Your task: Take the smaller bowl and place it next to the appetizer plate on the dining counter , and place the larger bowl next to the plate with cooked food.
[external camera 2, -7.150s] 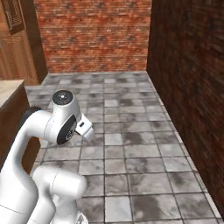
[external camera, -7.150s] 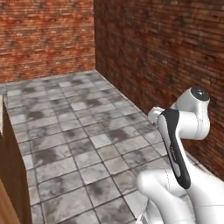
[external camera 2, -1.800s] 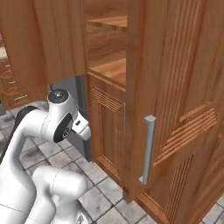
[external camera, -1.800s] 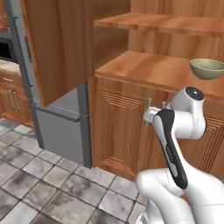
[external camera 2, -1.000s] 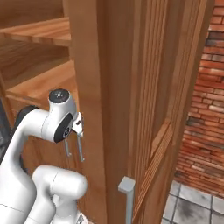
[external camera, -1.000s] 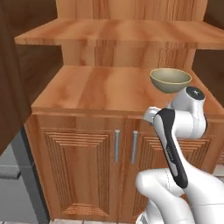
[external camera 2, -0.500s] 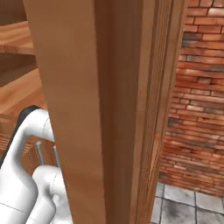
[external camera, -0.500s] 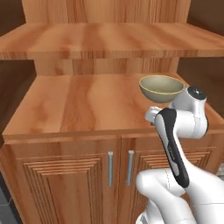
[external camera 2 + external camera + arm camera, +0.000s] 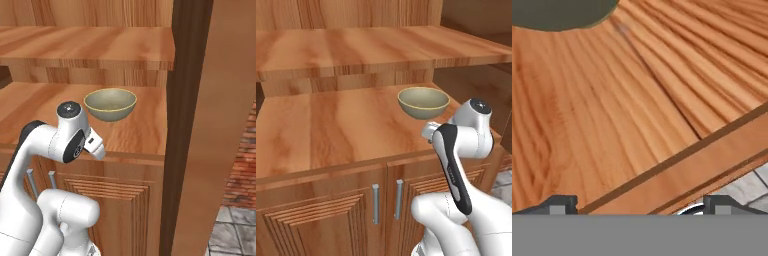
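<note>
Facing an all-wood cabinet point(image 9: 331, 135): a broad wooden top with a shelf point(image 9: 356, 47) above it and panelled doors with two metal handles point(image 9: 386, 202) below. Brick wall point(image 9: 245, 165) and grey floor tiles point(image 9: 235, 230) show past the cabinet's right upright. The larger bowl point(image 9: 423, 103) sits upright on the cabinet top, toward its right end, under the shelf's front edge; olive-tan body, yellowish rim. In the hand view only a dark olive slice of the larger bowl is visible at the top edge; the rest is cut off. Its inside looks bare, though the far wall is hard to read. Gripper point(image 9: 639, 206) hangs over the cabinet top's front edge, near the bowl but apart from it; fingers point(image 9: 562, 205) spread wide, holding and touching nothing.
</note>
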